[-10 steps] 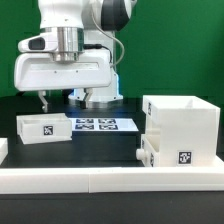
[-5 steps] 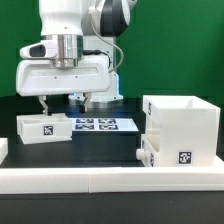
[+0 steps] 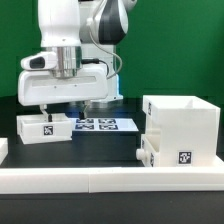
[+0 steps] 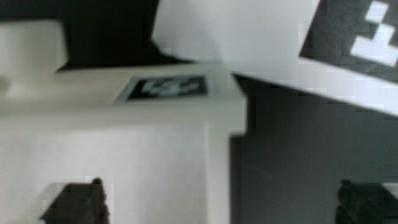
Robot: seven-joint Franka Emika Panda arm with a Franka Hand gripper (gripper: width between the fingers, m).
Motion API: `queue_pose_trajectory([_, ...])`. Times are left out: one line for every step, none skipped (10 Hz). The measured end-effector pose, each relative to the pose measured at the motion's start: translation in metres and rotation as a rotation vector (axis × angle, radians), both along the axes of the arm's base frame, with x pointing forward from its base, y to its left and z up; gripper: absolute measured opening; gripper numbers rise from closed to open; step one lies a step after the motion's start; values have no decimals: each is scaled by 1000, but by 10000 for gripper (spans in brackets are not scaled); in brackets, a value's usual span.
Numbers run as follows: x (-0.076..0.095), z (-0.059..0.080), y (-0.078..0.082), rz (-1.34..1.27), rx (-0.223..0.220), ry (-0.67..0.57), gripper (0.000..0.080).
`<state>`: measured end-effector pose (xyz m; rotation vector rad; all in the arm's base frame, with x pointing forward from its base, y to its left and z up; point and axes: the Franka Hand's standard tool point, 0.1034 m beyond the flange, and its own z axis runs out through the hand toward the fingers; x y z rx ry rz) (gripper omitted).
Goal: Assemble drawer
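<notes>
Over the last second the two-finger gripper (image 3: 66,110) has descended onto the small white open-top plastic tray (image 3: 42,127) at the exterior view's left, jaws wide apart and holding nothing. The large white boxy casing (image 3: 182,128) stands well apart. A grasp of the tray appears imminent.
</notes>
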<state>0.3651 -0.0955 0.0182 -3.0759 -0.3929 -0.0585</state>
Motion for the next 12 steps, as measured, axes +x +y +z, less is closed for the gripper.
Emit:
queue_pose_trajectory([-3, -6, 1, 1, 3, 5, 648])
queue_pose_trajectory([-4, -10, 2, 4, 4, 5, 648])
queue_pose_trajectory([-6, -12, 2, 9, 4, 6, 648])
queue_pose_trajectory([-5, -13, 2, 10, 2, 1, 648])
queue_pose_trajectory([-5, -14, 2, 11, 2, 1, 648])
queue_pose_trajectory([-4, -14, 3, 14, 2, 0, 536])
queue_pose_trajectory([-2, -13, 4, 16, 2, -3, 536])
queue_pose_trajectory([-1, -13, 4, 18, 1, -6, 350])
queue_pose_trajectory([0, -13, 4, 24, -1, -10, 214])
queue_pose_trajectory([0, -13, 3, 36, -2, -12, 214])
queue_pose_trajectory([0, -13, 2, 38, -4, -16, 57])
queue_pose_trajectory([0, -13, 2, 40, -5, -18, 40])
